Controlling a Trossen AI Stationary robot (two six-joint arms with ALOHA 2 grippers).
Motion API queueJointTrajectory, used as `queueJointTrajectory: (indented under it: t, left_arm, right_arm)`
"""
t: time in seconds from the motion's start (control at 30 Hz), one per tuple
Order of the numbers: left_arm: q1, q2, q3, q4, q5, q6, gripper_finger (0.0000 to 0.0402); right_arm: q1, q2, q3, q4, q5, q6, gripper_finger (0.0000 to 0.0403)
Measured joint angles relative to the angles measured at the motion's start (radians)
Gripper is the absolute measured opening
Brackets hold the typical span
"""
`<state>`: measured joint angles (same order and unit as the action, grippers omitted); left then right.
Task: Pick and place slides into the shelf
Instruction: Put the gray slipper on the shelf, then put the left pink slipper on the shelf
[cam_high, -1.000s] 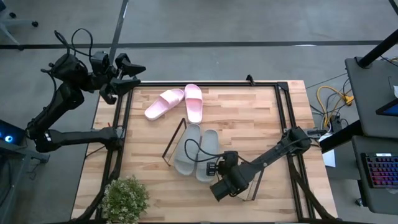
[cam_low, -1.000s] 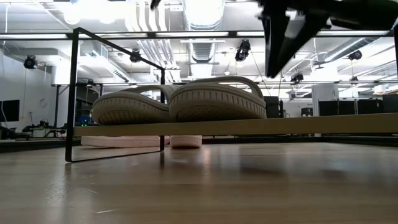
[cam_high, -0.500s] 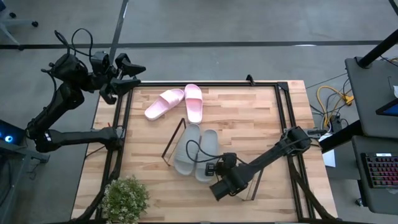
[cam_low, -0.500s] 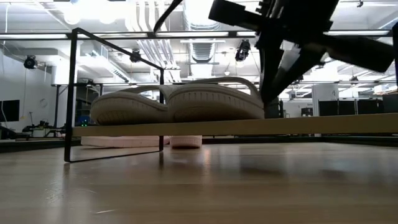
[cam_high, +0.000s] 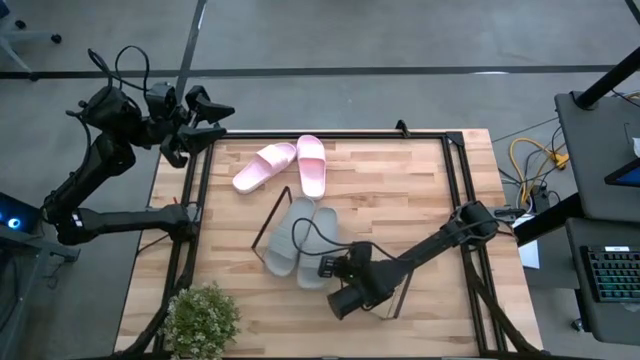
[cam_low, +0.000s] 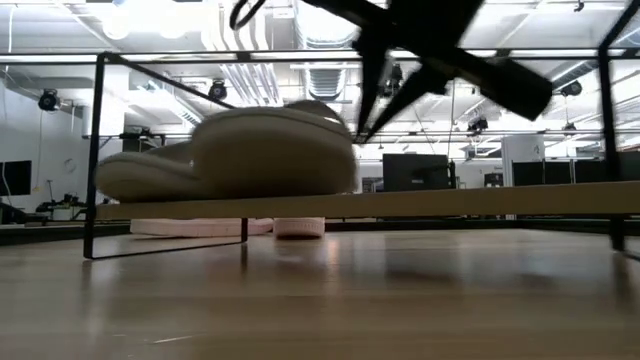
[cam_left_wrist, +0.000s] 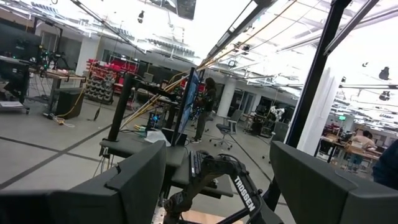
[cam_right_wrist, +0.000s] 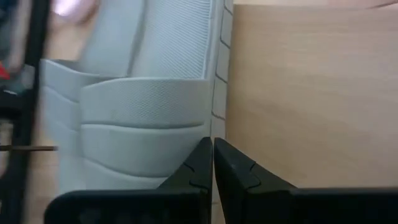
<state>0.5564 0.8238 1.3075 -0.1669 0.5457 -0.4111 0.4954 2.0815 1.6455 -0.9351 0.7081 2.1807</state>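
Note:
Two grey slides (cam_high: 283, 240) (cam_high: 314, 257) lie side by side on their soles at the left end of the shelf (cam_high: 352, 236), a light board with dark wire end frames (cam_low: 95, 150). In the low view the nearer grey slide (cam_low: 275, 150) partly covers the other (cam_low: 135, 182). Two pink slides (cam_high: 262, 166) (cam_high: 311, 165) lie on the tabletop near the far edge. My right gripper (cam_high: 326, 268) is shut, low over the shelf, at the right grey slide. My left gripper (cam_high: 204, 122) is open and raised beyond the table's far left corner. My right gripper meets the right grey slide at its side edge (cam_right_wrist: 214, 127), next to the ribbed strap (cam_right_wrist: 143, 124). The shut fingertips (cam_right_wrist: 200, 163) push against that edge, coming low from the table's right. The slide stays flat on the shelf board (cam_right_wrist: 298, 93).
A potted plant (cam_high: 201, 316) stands at the table's near left corner. Dark frame rails (cam_high: 196, 200) (cam_high: 462, 190) run along the table's left and right sides. Bare tabletop shows to the right of the pink slides (cam_high: 400, 180).
My right gripper has come down and swept toward the table's left, staying shut. Both grey slides have slid left before it, the right one crowding against the left one. The shelf itself has shifted a little to the left on the table.

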Motion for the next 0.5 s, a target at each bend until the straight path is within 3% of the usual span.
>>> queueJointTrajectory:
  t: [0.17, 0.5]
  left_arm:
    - [0.0, 0.0, 0.0, 0.0, 0.0, 0.0, 0.0272]
    - [0.0, -0.003, 0.0, 0.0, 0.001, 0.0, 0.0272]
  right_arm:
    - [-0.011, 0.0, 0.002, 0.077, 0.027, -0.012, 0.0008]
    - [-0.003, 0.0, 0.06, -0.007, 0.06, -0.036, 0.0008]
